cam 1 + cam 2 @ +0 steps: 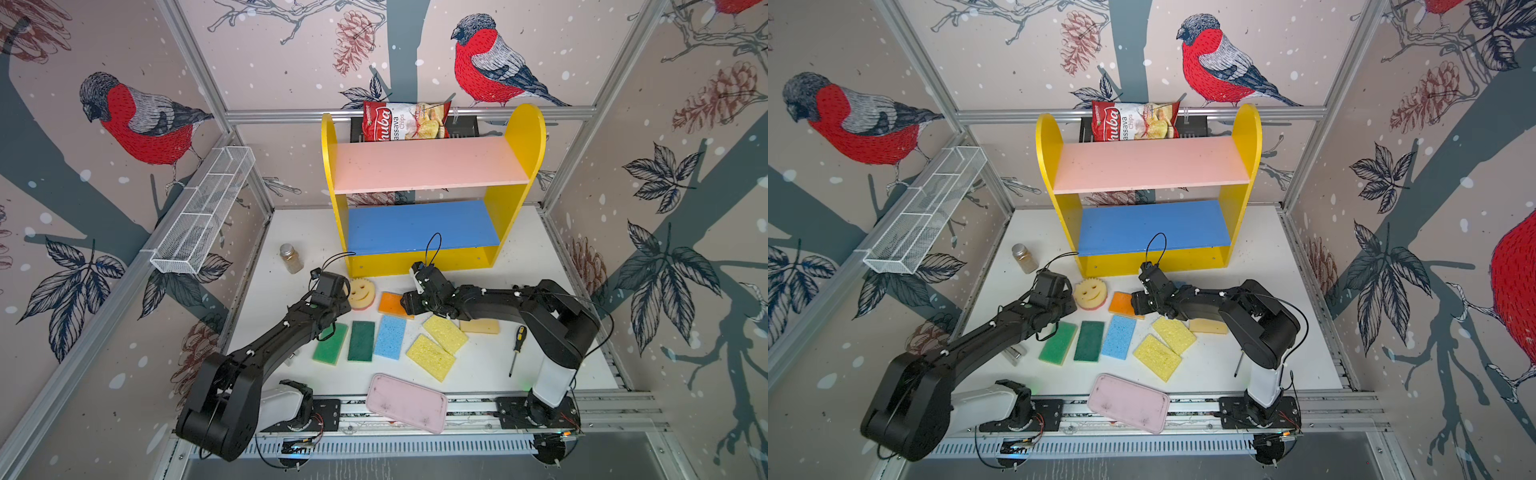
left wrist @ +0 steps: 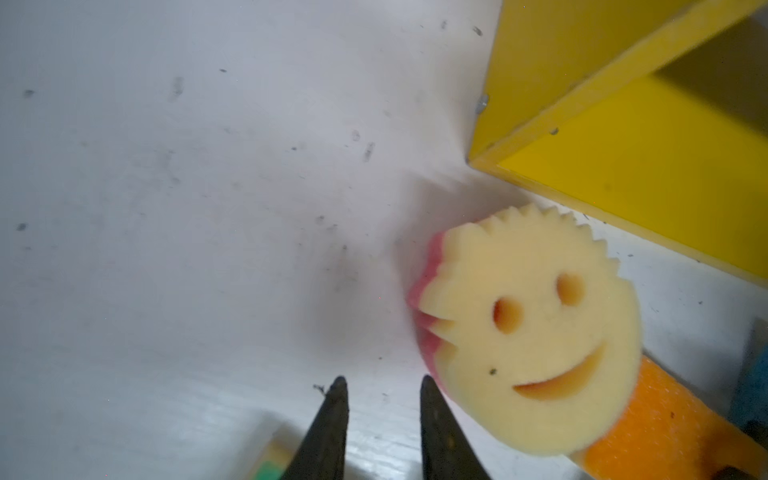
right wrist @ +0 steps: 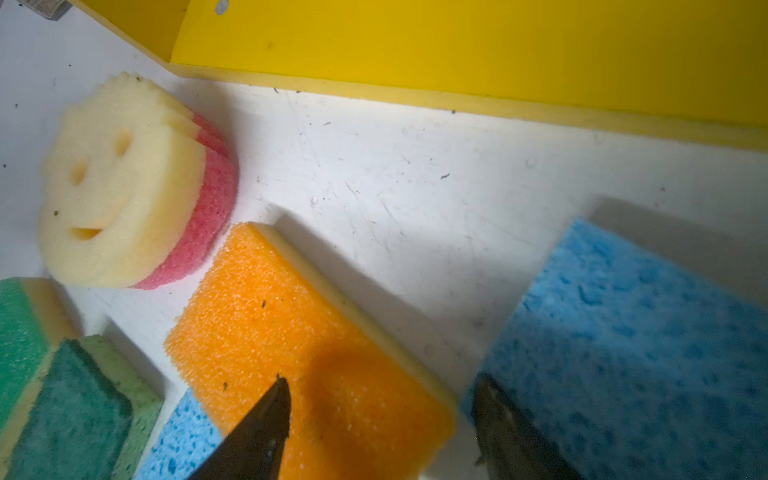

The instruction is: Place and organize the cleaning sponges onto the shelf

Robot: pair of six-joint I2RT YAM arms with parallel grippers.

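Orange sponge [image 3: 291,324] lies on the table [image 3: 415,187] before the shelf [image 3: 457,50], right gripper [image 3: 382,379] spread open over it, left gripper [image 2: 382,380] slightly parted and empty nearby; best to lower squarely astride its edges before closing.

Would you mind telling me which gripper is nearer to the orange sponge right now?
Right. The right gripper hangs over the orange sponge, jaws open across its edge; the left gripper is beside the smiley sponge, over bare table.
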